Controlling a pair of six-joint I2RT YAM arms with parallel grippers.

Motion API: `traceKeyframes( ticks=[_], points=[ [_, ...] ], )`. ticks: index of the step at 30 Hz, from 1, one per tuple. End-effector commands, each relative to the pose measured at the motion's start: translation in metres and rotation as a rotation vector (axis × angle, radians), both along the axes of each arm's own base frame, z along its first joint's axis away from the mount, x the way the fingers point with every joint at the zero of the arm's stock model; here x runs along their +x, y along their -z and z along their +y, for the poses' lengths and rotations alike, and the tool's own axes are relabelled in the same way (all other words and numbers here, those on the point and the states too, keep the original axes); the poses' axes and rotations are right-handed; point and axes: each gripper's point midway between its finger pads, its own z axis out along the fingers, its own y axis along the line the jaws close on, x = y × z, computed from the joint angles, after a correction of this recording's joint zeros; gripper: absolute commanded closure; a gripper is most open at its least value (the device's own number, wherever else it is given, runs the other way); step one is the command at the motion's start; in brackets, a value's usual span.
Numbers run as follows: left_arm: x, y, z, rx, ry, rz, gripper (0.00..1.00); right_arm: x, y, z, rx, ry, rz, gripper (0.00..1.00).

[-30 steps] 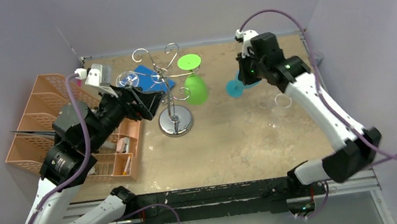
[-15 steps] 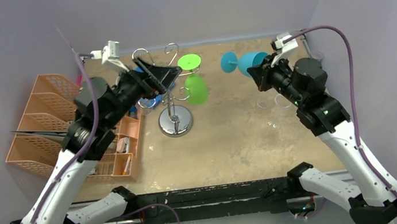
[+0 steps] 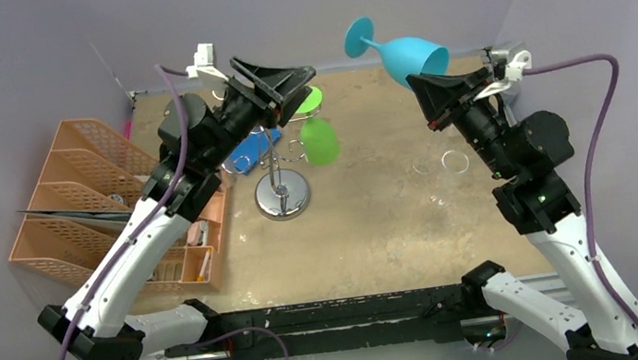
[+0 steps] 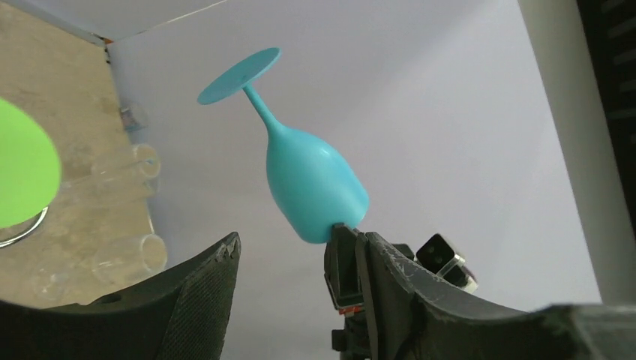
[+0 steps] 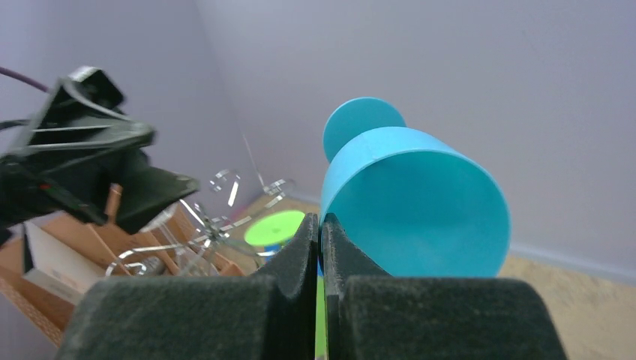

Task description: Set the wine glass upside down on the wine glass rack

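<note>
Right tool (image 3: 421, 85) pinches blue wine glass (image 3: 411, 54) rim; left tool (image 4: 281, 251) parted

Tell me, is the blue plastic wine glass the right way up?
No, tipped over: the blue plastic wine glass has its round foot highest and open mouth slanting down, rim pinched by the right gripper.

Smooth matt plastic wine glass (image 3: 411, 54)

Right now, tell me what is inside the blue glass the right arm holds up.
Nothing shows inside the blue glass: its bowl looks bare. The right fingers, pinching the rim, cover the lowest part of the opening.
</note>
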Motion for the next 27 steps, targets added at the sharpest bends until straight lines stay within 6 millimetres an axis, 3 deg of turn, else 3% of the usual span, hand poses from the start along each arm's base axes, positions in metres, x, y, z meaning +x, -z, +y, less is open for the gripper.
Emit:
traceKeyframes(
  ticks=[1,6,10,21,27],
  points=[
    [-0.006,-0.058,-0.013,-0.151,0.063,-0.065,0.44,-0.022,-0.051,0.006,0.114,-0.087,-0.172,1.0],
    [0.001,-0.073,-0.032,-0.174,0.048,-0.075,0.43,-0.033,-0.062,0.009,0.155,-0.134,-0.208,1.0],
    [0.01,-0.089,-0.048,-0.19,0.036,-0.125,0.35,-0.036,-0.067,0.009,0.185,-0.15,-0.227,1.0],
    [0.039,-0.086,-0.063,-0.173,-0.081,-0.125,0.34,-0.04,-0.081,0.016,0.224,-0.201,-0.265,1.0],
    [0.046,-0.093,-0.072,-0.19,-0.08,-0.17,0.47,-0.041,-0.078,0.021,0.222,-0.236,-0.252,1.0]
  ],
)
